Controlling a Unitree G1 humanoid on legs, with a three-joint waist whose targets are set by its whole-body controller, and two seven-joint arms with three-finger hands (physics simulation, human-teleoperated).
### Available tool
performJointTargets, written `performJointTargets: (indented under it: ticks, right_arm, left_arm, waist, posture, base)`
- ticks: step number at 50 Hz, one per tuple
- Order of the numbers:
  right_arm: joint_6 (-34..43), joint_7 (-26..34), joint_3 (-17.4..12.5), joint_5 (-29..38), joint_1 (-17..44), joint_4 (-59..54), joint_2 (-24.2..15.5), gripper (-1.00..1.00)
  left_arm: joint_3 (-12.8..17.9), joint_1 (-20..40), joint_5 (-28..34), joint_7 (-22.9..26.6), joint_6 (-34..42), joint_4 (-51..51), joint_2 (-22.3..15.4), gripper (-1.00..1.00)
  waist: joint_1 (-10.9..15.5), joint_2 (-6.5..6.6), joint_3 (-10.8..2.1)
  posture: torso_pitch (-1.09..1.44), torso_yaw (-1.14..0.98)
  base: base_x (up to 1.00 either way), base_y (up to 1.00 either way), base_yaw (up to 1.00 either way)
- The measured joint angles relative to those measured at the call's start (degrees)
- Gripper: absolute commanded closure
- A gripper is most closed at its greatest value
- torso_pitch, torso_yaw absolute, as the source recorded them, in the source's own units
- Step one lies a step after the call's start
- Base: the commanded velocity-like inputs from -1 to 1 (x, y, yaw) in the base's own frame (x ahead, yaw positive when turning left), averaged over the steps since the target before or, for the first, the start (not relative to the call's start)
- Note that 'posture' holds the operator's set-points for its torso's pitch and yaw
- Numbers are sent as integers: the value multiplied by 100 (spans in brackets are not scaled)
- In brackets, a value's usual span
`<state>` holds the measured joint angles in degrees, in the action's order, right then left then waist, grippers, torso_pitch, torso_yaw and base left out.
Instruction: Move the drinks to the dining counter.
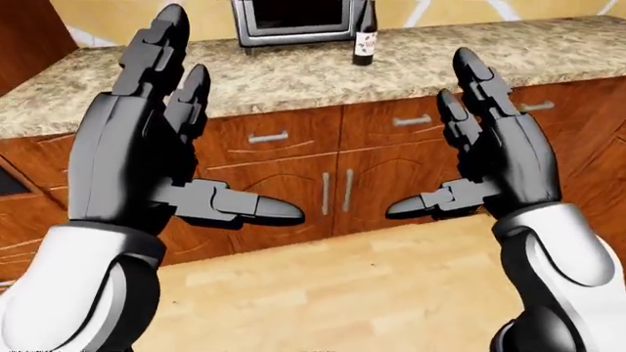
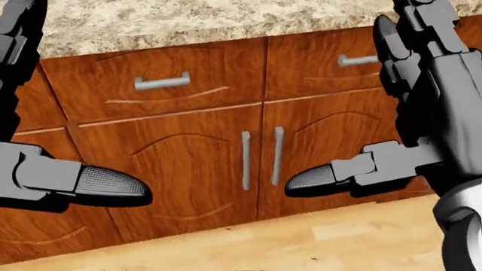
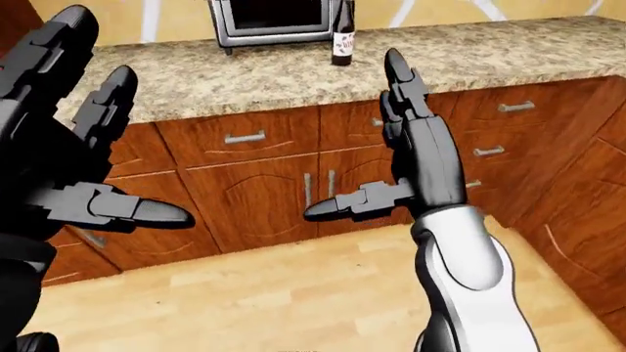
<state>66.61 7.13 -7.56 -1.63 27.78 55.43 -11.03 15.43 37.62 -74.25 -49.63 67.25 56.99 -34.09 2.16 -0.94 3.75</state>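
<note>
A: Item one, far left of the left-eye view?
B: Left hand point(image 1: 147, 147), raised, palm inward. Fingers point(image 1: 161, 44) stretched upward, thumb jutting toward the view's middle. Released; grasping nothing.

A: Behind it?
B: Granite counter point(image 1: 293, 77), speckled beige, running across the whole upper part of the view. Beneath it, wooden cabinets point(image 1: 293, 176) in reddish brown: drawers with horizontal bar handles, and a pair of doors with two upright handles point(image 1: 335, 192) side by side.

A: On the counter?
B: A steel-framed microwave point(image 1: 293, 18) at the top edge, only its lower part in frame. Just to its right, one dark bottle point(image 1: 364, 37) with a pale label, standing upright clear of the wall; its top is cut off by the frame. That is the only drink visible. It stands well apart from both hands.

A: Further right?
B: Right hand point(image 1: 494, 158), likewise raised and spread, thumb pointing toward the left hand. Released; empty. White forearm shell below it.

A: Right edge?
B: In the right-eye view, a drawer stack point(image 3: 489, 150) where the cabinets turn a corner toward the view's bottom right.

A: Underfoot?
B: Light wood plank floor point(image 1: 343, 293) across the bottom of all views.
</note>
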Motion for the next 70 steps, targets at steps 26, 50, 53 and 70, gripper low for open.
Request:
performJointTargets:
  ticks: [26,50,53,70]
  right_arm:
    - [361,-290,-356,-404,410,293,-129,-100]
    - [548,-912,-574,-1053,535,79,-216,-100]
    - [520,-946,-530,-1101,493,114,-259,-100]
    - [462,-1044,-530,-1071,494,77,-333,-100]
  left_arm:
    - [96,186,-159,-93,8,-56,-127,-100]
    - [12,127,-697,-367,-227,-154,-487,-100]
    - [61,164,-683,-374,-235,-144,-517,-100]
    - [-31,169,-766,-288,-291,-93,-551,-100]
  waist:
    - [-140,272,-36]
    - [-89,467,73]
    - [-183,484,98]
    - [-102,-208,-68]
  posture:
    - [0,0]
    - [0,0]
    - [0,0]
    - [0,0]
  base:
    - [46,0,23]
    - [11,0,-20]
    - [5,0,0]
    - [52,-6,0]
